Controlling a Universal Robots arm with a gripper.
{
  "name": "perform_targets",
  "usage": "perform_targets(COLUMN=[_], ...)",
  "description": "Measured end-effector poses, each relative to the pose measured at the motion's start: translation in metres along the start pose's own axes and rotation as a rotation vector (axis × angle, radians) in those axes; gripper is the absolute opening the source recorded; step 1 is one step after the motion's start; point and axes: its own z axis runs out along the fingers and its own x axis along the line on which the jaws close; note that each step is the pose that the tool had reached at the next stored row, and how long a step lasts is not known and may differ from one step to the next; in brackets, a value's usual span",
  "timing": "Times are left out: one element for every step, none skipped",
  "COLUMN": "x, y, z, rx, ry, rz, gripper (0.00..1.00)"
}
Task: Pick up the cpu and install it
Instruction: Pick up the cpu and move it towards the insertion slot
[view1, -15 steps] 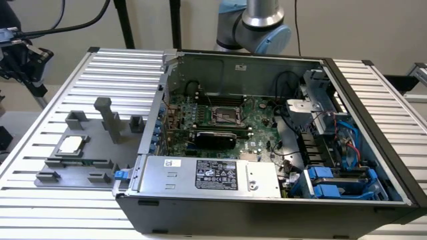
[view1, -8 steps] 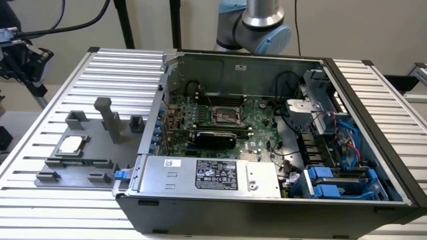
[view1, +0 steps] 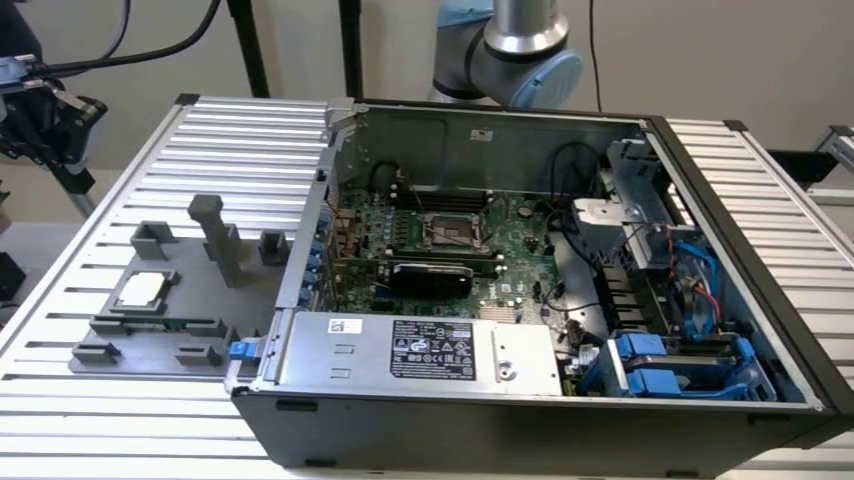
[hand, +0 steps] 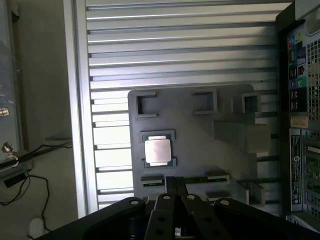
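Observation:
The cpu is a silver square chip with a pale rim, lying flat in its recess on the grey fixture plate at the exterior view's left, beside the computer case. In the wrist view the cpu sits toward the left edge of the fixture plate, well below the camera. My gripper hangs high above the plate, a little off to the side of the chip. Its two dark fingers meet at the tips with nothing between them. The silvery socket frame lies on the motherboard inside the case.
The open computer case holds a power supply, cables and blue drive bays. A narrow green memory stick lies in the fixture near the cpu. Grey upright blocks stand on the plate. The arm's base rises behind the case.

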Motion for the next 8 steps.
perform_targets(x=[0.0000, 0.0000, 0.0000, 0.0000, 0.0000, 0.0000, 0.0000, 0.0000], y=[0.0000, 0.0000, 0.0000, 0.0000, 0.0000, 0.0000, 0.0000, 0.0000], z=[0.0000, 0.0000, 0.0000, 0.0000, 0.0000, 0.0000, 0.0000, 0.0000], rx=[0.0000, 0.0000, 0.0000, 0.0000, 0.0000, 0.0000, 0.0000, 0.0000], ry=[0.0000, 0.0001, 0.0000, 0.0000, 0.0000, 0.0000, 0.0000, 0.0000], rz=[0.000, 0.000, 0.000, 0.000, 0.000, 0.000, 0.000, 0.000], gripper=[0.17, 0.17, 0.24, 0.30, 0.30, 0.36, 0.36, 0.47])
